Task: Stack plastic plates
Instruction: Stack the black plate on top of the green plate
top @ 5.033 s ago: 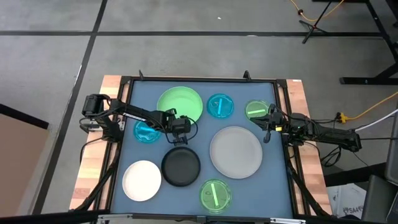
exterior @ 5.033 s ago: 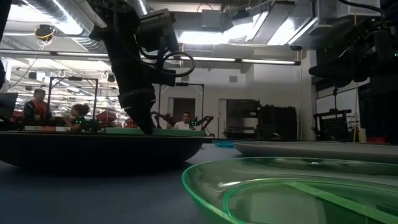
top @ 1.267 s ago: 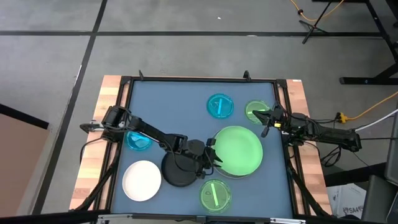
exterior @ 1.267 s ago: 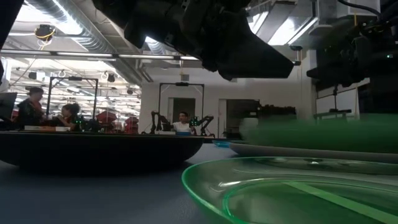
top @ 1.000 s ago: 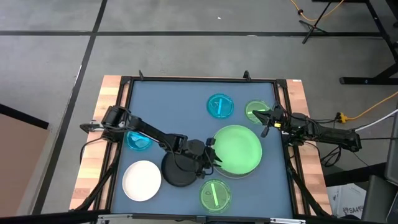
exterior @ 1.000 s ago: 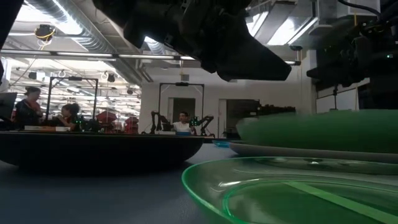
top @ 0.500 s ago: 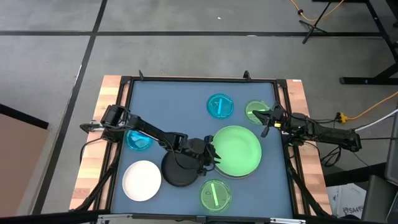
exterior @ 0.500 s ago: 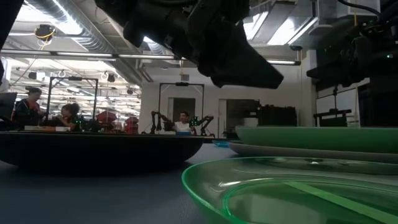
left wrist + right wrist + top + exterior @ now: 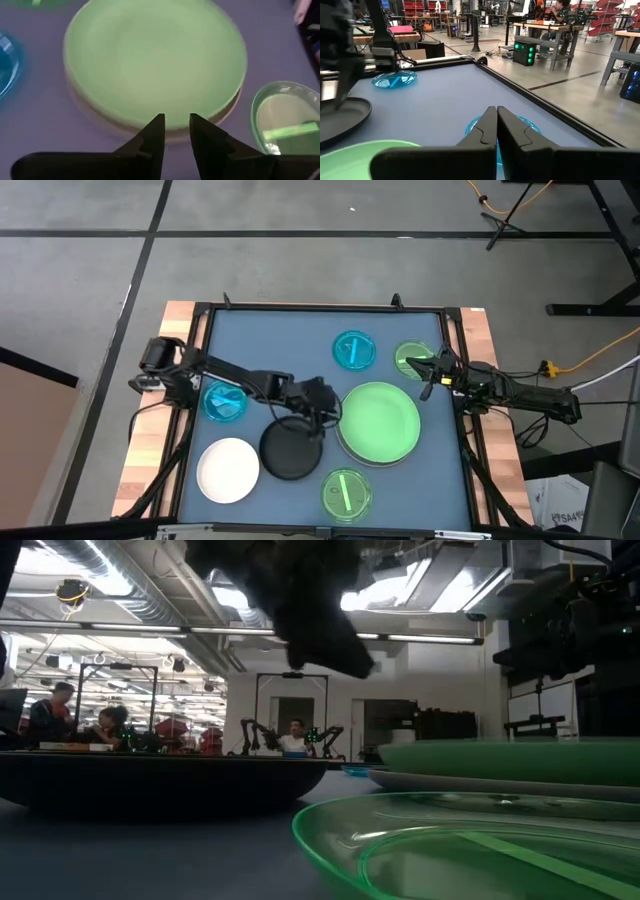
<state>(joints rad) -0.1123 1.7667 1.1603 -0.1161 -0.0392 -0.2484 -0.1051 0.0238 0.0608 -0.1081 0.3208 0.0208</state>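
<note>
High view: the large light green plastic plate lies centred on the large grey plate, stack begun; right gripper waits closed at the bench's edge. Left wrist view: left gripper narrowly parted, empty, just beside the rim.

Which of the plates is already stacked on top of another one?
The large light green plate: it rests on the large grey plate, whose rim peeks out beneath. All other plates lie singly.

My matt light green plate looks smooth plastic; the small green plate at six o'clock is glossy and translucent; the black plate is matt.
</note>
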